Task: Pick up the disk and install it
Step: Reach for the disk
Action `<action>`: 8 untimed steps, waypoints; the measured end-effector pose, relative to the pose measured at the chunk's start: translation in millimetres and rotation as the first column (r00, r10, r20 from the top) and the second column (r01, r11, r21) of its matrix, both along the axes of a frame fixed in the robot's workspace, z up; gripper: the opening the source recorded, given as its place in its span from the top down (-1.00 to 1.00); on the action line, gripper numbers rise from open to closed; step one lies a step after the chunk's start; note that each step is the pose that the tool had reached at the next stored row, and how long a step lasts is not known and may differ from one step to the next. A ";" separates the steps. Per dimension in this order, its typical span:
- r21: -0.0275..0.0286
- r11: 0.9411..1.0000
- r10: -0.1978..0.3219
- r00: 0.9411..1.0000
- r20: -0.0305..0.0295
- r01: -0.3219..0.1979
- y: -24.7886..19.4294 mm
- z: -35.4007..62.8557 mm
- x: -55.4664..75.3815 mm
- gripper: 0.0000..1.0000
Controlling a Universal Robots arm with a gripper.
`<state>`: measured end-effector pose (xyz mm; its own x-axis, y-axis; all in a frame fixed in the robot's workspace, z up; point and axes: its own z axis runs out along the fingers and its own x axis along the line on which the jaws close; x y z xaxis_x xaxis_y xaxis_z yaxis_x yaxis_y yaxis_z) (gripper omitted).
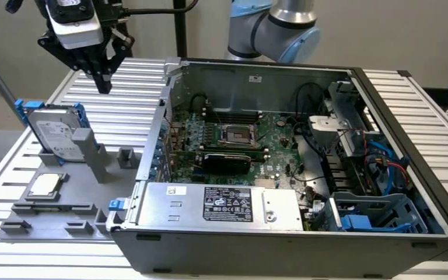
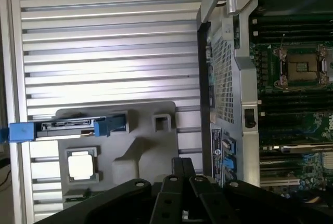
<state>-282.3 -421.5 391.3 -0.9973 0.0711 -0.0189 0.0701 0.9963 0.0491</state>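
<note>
Showing ribbed desk (image 1: 123, 87) w/ open PC case (image 1: 286, 251); grey fixture (image 1: 53, 217) at exterior view's left of case holds disk (image 1: 56, 134) upright on edge, CPU chip (image 1: 44, 185) nearby; jaws above, closed fully, holding nothing, apart from disk.

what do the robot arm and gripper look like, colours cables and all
The arm is silver-grey metal with pale blue joint caps. The gripper has black linked fingers under a white and black housing, and a black cable runs off it. In the wrist view the black links carry silver pivot pins.
</note>
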 end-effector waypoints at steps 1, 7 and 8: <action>0.000 1.000 0.000 1.000 0.000 0.000 0.0 -0.1 -4.5 0.79; 0.000 1.000 0.000 1.000 0.000 0.000 0.2 -0.3 -31.9 0.79; 0.000 1.000 0.000 1.000 0.000 0.000 0.4 -0.4 -36.4 0.79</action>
<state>-318.7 -421.1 391.0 -0.9973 0.0713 -0.0189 0.0703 0.9963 0.0492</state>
